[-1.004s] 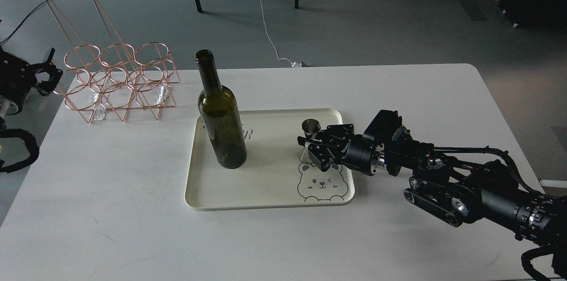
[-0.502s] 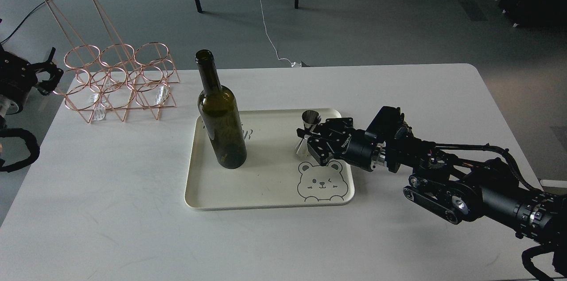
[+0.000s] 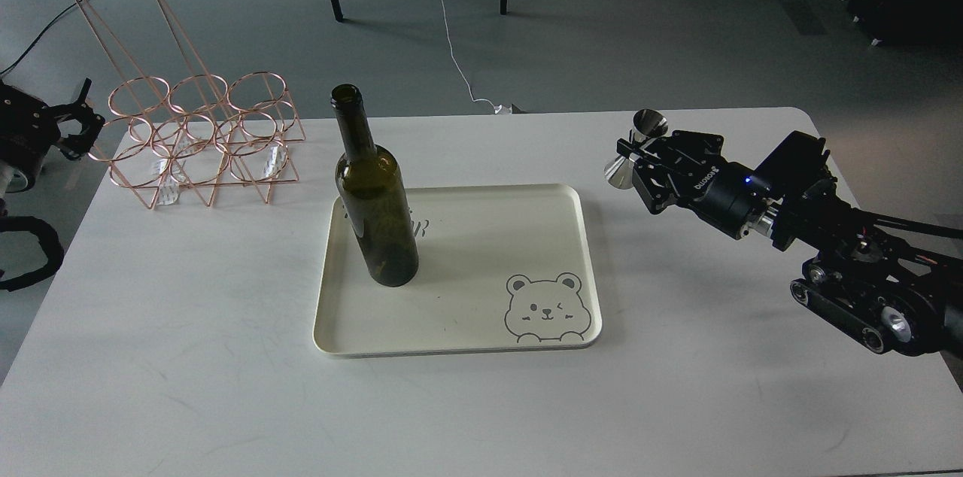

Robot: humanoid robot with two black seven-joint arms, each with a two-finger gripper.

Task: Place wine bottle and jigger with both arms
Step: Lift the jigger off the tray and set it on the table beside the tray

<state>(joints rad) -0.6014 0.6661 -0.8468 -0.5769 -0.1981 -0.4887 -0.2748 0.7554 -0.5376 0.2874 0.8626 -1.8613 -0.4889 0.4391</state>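
The dark olive-green wine bottle stands upright on the left part of the cream tray. My right gripper is shut on the waist of the steel jigger and holds it tilted in the air, above the table to the right of the tray. My left gripper is off the table's far left edge, beside the wire rack, with its fingers spread and nothing between them.
A copper wire bottle rack stands at the table's back left. The tray has a bear drawing at its front right corner. The white table runs wide around the tray. Chair legs and cables are on the floor behind.
My right gripper has lifted the jigger off the tray and carried it up and to the right, past the tray's edge. The bottle and left arm stay where they were.
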